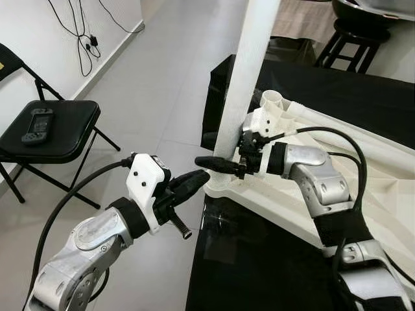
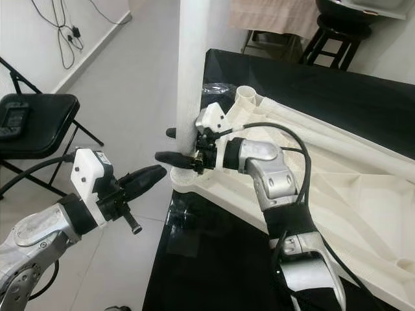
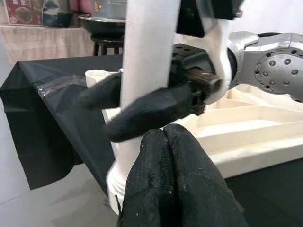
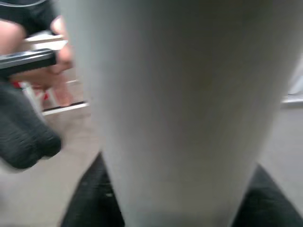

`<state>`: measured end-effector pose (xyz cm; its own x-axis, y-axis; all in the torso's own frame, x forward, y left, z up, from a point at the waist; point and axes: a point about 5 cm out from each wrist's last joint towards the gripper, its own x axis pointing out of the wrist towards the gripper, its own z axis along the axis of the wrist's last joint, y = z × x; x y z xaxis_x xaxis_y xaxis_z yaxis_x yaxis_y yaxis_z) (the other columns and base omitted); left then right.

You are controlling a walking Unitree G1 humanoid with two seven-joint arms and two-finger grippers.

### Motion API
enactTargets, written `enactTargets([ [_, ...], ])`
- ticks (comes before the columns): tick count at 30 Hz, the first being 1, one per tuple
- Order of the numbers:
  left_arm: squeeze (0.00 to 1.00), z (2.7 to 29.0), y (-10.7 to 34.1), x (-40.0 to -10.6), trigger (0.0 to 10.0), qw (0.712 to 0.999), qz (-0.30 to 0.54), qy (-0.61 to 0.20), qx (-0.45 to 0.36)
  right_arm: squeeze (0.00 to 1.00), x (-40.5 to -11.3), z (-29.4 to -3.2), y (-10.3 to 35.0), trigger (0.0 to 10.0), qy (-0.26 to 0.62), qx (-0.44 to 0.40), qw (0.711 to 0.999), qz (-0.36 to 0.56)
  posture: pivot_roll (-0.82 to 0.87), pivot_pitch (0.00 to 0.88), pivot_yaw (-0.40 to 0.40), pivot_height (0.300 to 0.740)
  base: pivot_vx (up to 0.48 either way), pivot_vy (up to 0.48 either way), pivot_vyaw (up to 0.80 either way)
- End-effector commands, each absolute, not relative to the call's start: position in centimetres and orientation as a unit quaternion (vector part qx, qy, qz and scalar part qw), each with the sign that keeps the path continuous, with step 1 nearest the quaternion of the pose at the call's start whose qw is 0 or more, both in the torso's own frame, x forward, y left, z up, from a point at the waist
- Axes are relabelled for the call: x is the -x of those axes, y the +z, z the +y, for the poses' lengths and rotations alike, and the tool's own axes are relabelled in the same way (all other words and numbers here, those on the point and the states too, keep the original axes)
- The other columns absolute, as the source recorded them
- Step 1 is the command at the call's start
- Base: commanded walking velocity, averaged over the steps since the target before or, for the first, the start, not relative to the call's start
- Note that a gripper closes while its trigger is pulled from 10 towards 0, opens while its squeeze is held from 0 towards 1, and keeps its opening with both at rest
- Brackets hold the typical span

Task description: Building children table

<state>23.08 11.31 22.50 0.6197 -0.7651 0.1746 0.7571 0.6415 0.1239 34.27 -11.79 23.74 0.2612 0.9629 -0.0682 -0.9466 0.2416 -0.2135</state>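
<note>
- The left gripper is nearest the head camera, low on the robot's left, with its two black fingers pressed together and holding nothing.
- Its tips stop just short of the base of the white table leg, near the corner of the white tabletop but apart from both.
- The right gripper is clamped on the table leg near its lower end: one finger passes in front of the leg and the other shows behind it, with the leg between them.
- The table leg stands upright, long axis vertical, its foot seated in the round socket at the corner of the tabletop; its upper end runs out of the top of the head views.
- The tabletop lies upside down on the desk, which is covered in a black cloth, ribbed underside up; a second open socket stands just behind the right wrist.
- The left arm reaches forward and to the right from the lower left, forearm rising, with its white wrist mount uppermost.
- The right arm comes up from the lower right over the tabletop, elbow bent, forearm pointing left towards the leg.
- A black folding chair stands on the floor to the left, well apart, with a small dark device on its seat.
- In the right wrist view a person's hand shows blurred beyond the leg.
</note>
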Motion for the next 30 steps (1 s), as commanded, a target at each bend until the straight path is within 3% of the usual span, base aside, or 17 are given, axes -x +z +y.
enactTargets([
  [1,0.00,11.2,22.5,-22.8,10.0,0.898,-0.106,-0.426,-0.026,0.00,-34.0,-11.3,23.3,0.0,0.632,0.098,0.767,-0.037,0.10,0.187,-0.117,0.740,0.000,0.000,0.00],
  [6,0.00,11.2,22.5,-22.7,10.0,0.898,-0.106,-0.425,-0.026,0.00,-33.8,-11.8,22.5,0.0,0.625,0.096,0.774,-0.029,0.10,0.188,-0.116,0.740,0.000,0.000,0.00],
  [8,0.00,11.2,22.5,-22.7,10.0,0.898,-0.106,-0.426,-0.026,0.00,-33.6,-12.2,21.7,0.0,0.605,0.096,0.790,-0.021,0.09,0.186,-0.118,0.740,0.000,0.000,0.00],
  [9,0.00,11.2,22.4,-22.7,10.0,0.898,-0.105,-0.426,-0.026,0.00,-33.8,-12.3,20.9,0.0,0.564,0.095,0.820,-0.014,0.09,0.187,-0.122,0.740,0.000,0.000,0.00],
  [10,0.00,11.2,22.4,-22.7,10.0,0.898,-0.105,-0.427,-0.026,0.00,-33.9,-12.2,19.3,0.0,0.479,0.089,0.873,0.011,0.09,0.188,-0.125,0.740,0.000,0.000,0.00],
  [11,0.00,11.2,22.4,-22.7,10.0,0.898,-0.105,-0.427,-0.026,0.00,-33.9,-12.2,19.3,0.0,0.479,0.089,0.873,0.011,0.09,0.188,-0.125,0.740,0.000,0.000,0.00],
  [12,0.00,11.2,22.4,-22.7,10.0,0.898,-0.104,-0.427,-0.027,0.00,-34.0,-12.3,18.3,0.0,0.416,0.087,0.905,0.029,0.09,0.188,-0.125,0.740,0.000,0.000,0.00],
  [13,0.00,11.3,22.4,-22.7,10.0,0.898,-0.103,-0.427,-0.027,0.00,-33.7,-12.6,16.7,0.0,0.254,0.041,0.964,0.062,0.07,0.194,-0.116,0.740,0.000,0.000,0.00],
  [14,0.00,11.3,22.4,-22.7,10.0,0.898,-0.103,-0.427,-0.027,0.00,-33.7,-12.6,16.7,0.0,0.254,0.041,0.964,0.062,0.07,0.194,-0.116,0.740,0.000,0.000,0.00],
  [15,0.00,11.5,22.4,-22.9,10.0,0.899,-0.101,-0.425,-0.028,0.00,-30.5,-12.5,14.3,0.0,0.175,0.060,0.977,0.104,0.08,0.199,-0.112,0.740,0.000,0.000,0.00],
  [17,0.00,11.6,22.3,-22.9,10.0,0.899,-0.100,-0.425,-0.029,0.00,-29.9,-12.4,14.0,0.0,0.175,0.078,0.975,0.109,0.07,0.188,-0.105,0.740,0.000,0.000,0.00],
  [24,0.00,12.1,22.0,-23.1,10.0,0.905,-0.095,-0.414,-0.035,0.00,-33.4,-14.6,16.0,0.0,0.138,0.109,0.980,0.093,0.07,0.180,-0.113,0.740,0.000,0.000,0.00],
  [25,0.00,12.3,21.9,-23.1,10.0,0.906,-0.092,-0.411,-0.036,0.00,-33.8,-14.7,16.4,10.0,0.138,0.107,0.980,0.090,0.08,0.181,-0.114,0.740,0.000,0.000,0.00],
  [26,0.00,12.3,21.9,-23.1,10.0,0.906,-0.092,-0.411,-0.036,0.00,-33.8,-14.7,16.4,10.0,0.138,0.107,0.980,0.090,0.08,0.181,-0.114,0.740,0.000,0.000,0.00],
  [27,0.00,12.8,21.5,-23.0,10.0,0.911,-0.081,-0.401,-0.042,0.18,-34.7,-15.0,17.5,10.0,0.152,0.102,0.980,0.072,0.08,0.180,-0.112,0.740,0.000,0.000,0.00],
  [29,0.00,13.0,21.2,-23.0,10.0,0.913,-0.076,-0.398,-0.046,0.18,-34.9,-15.2,18.0,10.0,0.154,0.099,0.981,0.062,0.08,0.181,-0.112,0.740,0.000,0.000,0.00],
  [30,0.00,13.2,21.0,-22.9,10.0,0.915,-0.071,-0.394,-0.047,1.00,-35.4,-15.3,18.7,10.0,0.168,0.091,0.980,0.050,0.08,0.181,-0.112,0.740,0.000,0.000,0.00],
])
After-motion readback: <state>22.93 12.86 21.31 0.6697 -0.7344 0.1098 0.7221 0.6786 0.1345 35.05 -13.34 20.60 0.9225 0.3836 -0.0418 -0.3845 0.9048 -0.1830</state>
